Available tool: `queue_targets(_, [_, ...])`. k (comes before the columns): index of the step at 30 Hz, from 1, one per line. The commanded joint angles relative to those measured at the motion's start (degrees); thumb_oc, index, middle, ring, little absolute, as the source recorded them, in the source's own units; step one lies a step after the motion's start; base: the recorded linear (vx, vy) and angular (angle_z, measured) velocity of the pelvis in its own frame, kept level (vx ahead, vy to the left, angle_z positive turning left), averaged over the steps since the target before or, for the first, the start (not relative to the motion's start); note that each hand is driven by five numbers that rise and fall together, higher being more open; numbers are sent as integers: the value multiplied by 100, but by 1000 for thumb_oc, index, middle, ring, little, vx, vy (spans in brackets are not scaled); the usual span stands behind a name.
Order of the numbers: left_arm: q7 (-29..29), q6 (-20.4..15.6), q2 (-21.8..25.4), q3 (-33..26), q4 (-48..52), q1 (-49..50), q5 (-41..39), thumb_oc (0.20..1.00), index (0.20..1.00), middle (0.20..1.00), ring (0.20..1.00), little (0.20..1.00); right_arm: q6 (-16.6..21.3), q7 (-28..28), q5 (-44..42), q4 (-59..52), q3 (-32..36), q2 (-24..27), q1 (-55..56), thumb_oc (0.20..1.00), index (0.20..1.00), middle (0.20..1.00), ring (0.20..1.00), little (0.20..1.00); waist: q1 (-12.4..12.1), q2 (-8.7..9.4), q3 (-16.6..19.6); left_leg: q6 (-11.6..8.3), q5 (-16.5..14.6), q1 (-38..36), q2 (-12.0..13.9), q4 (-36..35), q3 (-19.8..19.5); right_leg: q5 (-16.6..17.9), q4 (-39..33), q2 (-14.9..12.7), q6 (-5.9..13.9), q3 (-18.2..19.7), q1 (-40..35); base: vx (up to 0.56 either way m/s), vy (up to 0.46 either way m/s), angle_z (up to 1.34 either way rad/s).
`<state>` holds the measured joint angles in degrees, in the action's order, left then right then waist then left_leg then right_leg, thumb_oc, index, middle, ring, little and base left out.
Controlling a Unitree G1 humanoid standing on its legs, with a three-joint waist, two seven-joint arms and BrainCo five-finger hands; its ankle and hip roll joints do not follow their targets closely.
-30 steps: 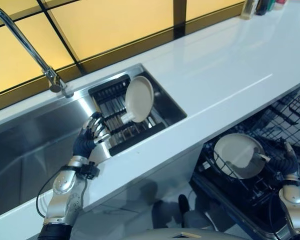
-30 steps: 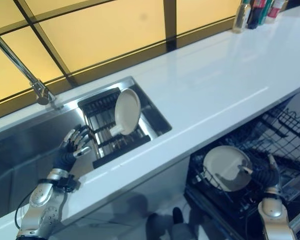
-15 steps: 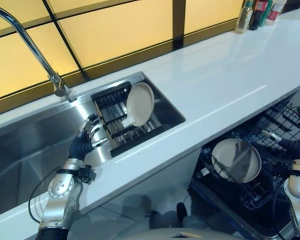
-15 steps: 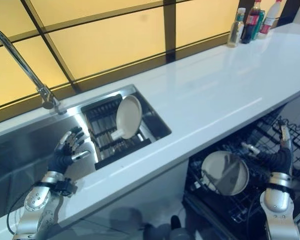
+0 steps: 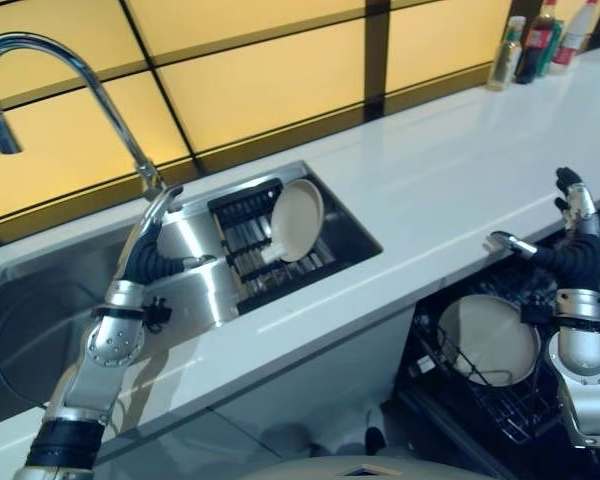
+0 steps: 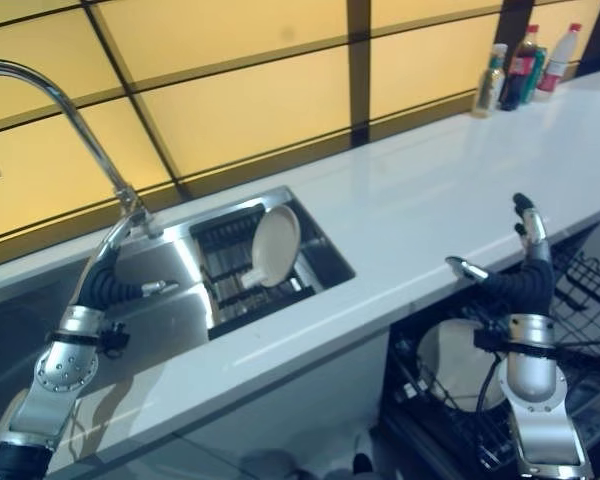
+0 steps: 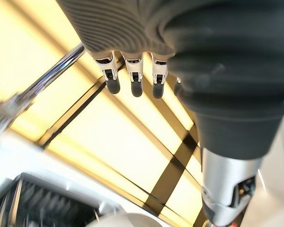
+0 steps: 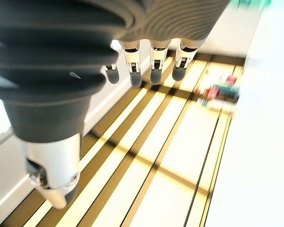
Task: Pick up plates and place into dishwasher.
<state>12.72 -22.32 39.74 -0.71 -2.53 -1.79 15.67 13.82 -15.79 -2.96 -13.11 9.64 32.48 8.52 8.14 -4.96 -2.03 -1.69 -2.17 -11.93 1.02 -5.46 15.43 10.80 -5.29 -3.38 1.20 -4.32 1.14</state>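
Note:
A cream plate (image 5: 298, 219) stands on edge in the black rack (image 5: 252, 240) set in the steel sink (image 5: 190, 262). Another cream plate (image 5: 498, 338) lies tilted in the dishwasher's lower rack (image 5: 500, 385) under the counter. My left hand (image 5: 151, 250) is raised over the sink left of the black rack, fingers straight and empty. My right hand (image 5: 571, 240) is lifted above the counter's front edge, over the dishwasher, open with nothing in it. The wrist views show straight fingers (image 7: 136, 75) on the left hand and straight fingers (image 8: 154, 66) on the right.
A tall curved tap (image 5: 75, 95) rises behind the sink. The white counter (image 5: 450, 170) runs to the right, with several bottles (image 5: 540, 45) at its far end. The pulled-out dishwasher rack juts out below the counter edge.
The camera has tilted up. My right hand has risen from the dishwasher plate to above the counter edge, leaving the plate in the rack. My left hand has lifted higher over the sink.

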Motion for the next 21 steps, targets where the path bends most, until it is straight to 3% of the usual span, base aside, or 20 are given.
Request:
queue_targets(1, [378,-161,615,208,-87,-689,375,1000,1000,1000,1000,1000,150,20,-248,-84,-72,141,-604,1000,1000,1000,1000,1000,-68,165,75,200,-343,148,-117,46,-55,-1038,29,-12,527,50,-516,22,-6,4])
queue_targets(9, [578,30,1212,665,-113,-1072,681,1000,1000,1000,1000,1000,-19,106,-569,-48,-351,261,-660,1000,1000,1000,1000,1000,-21,133,88,207,-313,113,-103,53,-53,-1082,32,18,491,23,-609,11,-26,5])
queue_targets(21, [632,138,1331,638,-192,-1019,741,1000,1000,1000,1000,1000,27,278,-864,-151,-412,282,-517,1000,1000,1000,1000,1000,111,171,39,175,-432,167,42,534,1,-1346,375,256,268,214,-592,28,-137,-5])
